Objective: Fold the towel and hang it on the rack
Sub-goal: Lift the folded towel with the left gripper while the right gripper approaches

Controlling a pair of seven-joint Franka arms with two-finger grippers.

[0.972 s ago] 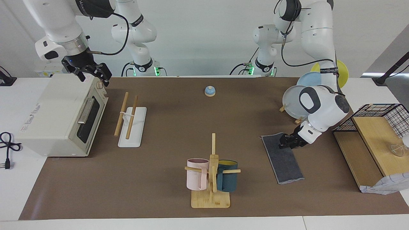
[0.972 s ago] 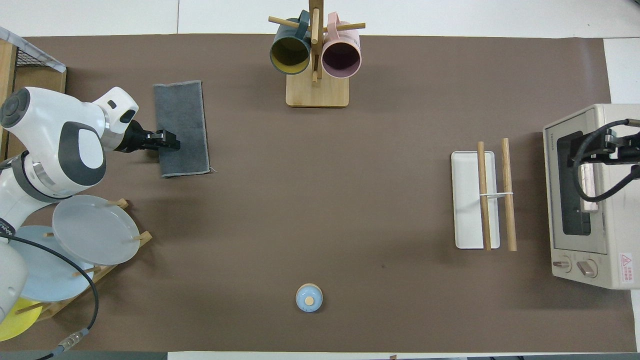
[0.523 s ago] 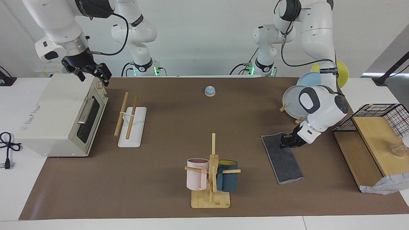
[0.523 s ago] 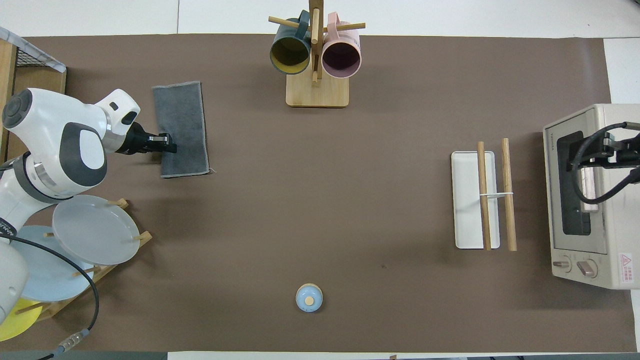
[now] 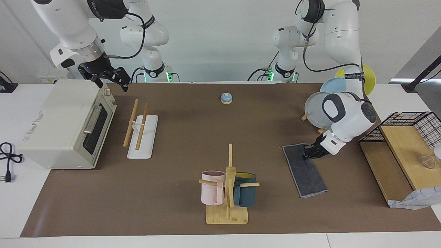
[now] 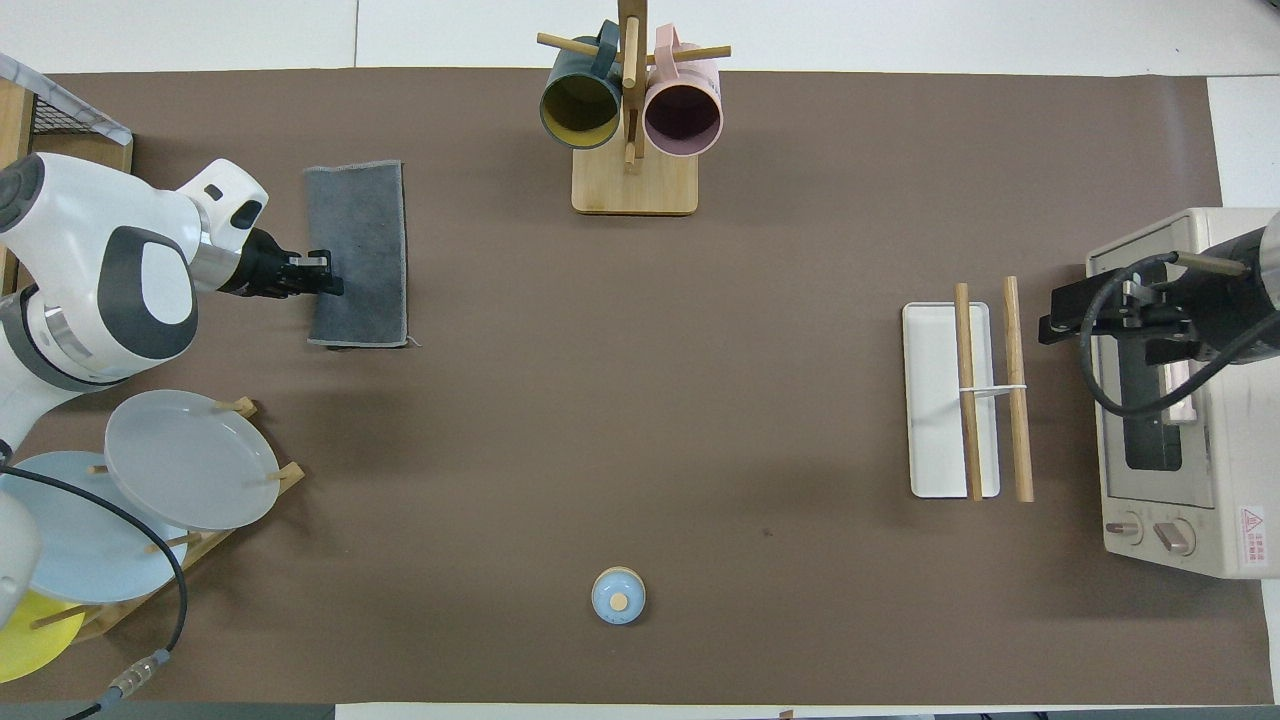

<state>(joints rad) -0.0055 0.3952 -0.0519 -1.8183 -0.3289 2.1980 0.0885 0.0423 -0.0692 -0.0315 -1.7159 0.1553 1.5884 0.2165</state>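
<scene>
- left gripper (image 5: 306, 154) pinches the folded towel (image 5: 305, 170) at its long edge, toward the left arm's end.
- rack (image 5: 141, 132) lies well apart; a thin pinch could slip and unfold the towel.
- right gripper (image 5: 110, 80), fingers spread, hangs over the toaster oven (image 5: 65, 124).

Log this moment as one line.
left hand: at towel edge | right hand: over toaster oven | rack: bare

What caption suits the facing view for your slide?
Left gripper at the edge of the folded grey towel; right gripper up by the oven.
</scene>
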